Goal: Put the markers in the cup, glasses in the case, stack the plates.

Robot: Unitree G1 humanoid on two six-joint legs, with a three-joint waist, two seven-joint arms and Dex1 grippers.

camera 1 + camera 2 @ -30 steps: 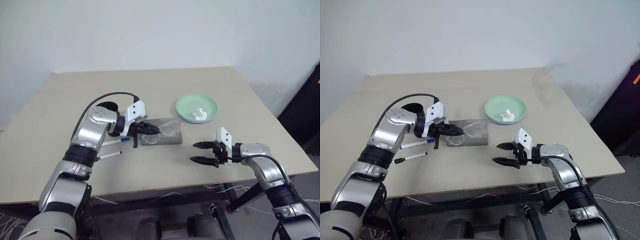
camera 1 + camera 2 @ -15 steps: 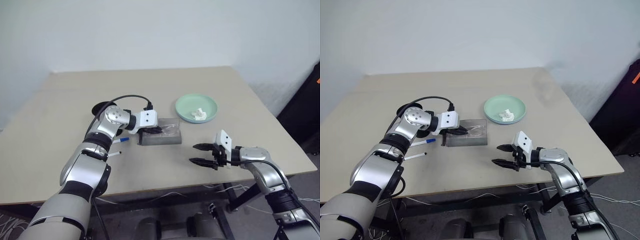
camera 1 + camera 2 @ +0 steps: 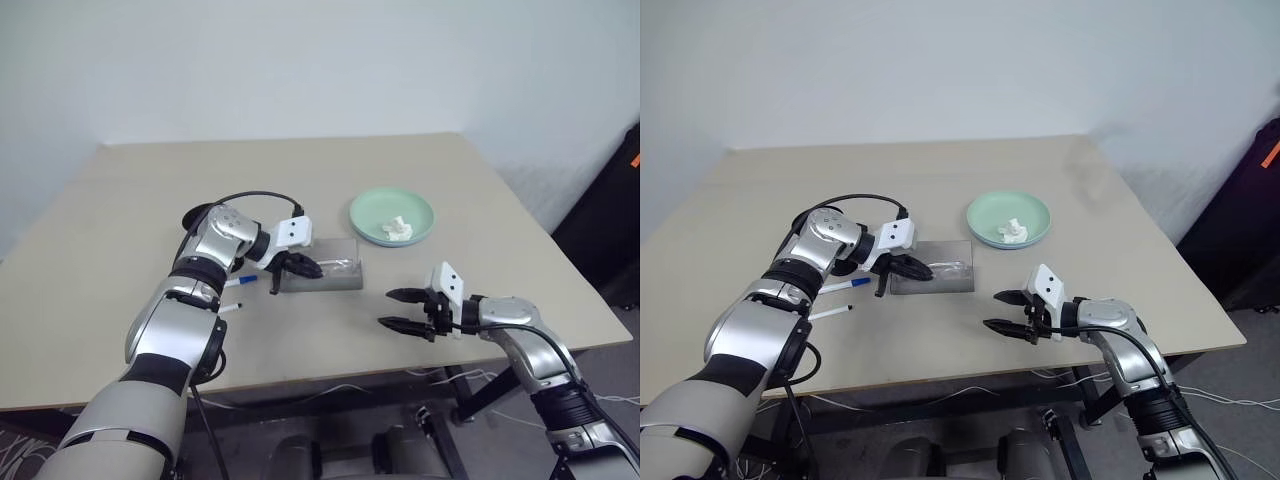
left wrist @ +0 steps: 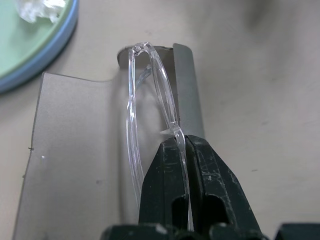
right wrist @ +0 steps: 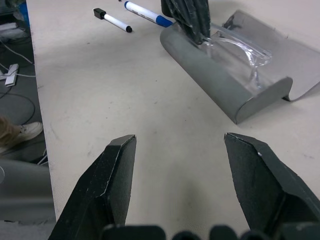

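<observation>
A: Glasses?
B: Pinched in the left hand, fingers fully closed on the thin clear frame near one end. They sit in or just over the open tray of the case; can't tell if they rest on it. The lid lies flat beside the tray, on the plate side.

A: Right hand?
B: Right hand is partly open, holding nothing, hovering over the surface on the near side of the case, well apart from it.

A: Rest of the task stuff?
B: Two markers lie on the surface just beside the case, on the side away from the plates. The cup is mostly hidden behind the left arm, near that same end of the case. The green plate is beyond the case's other end with a white lump on it. A blue rim shows under it in the left wrist view, so the plates look already stacked.

A: Risks?
B: My guess: the grip is on one end only, so the far end may ride on the tray wall and the glasses end up crooked when let go. The frame could also cling to the fingers and lift out when the hand opens. The lid then won't shut. The case is loose, so pushing down could shove it toward the markers.
</observation>
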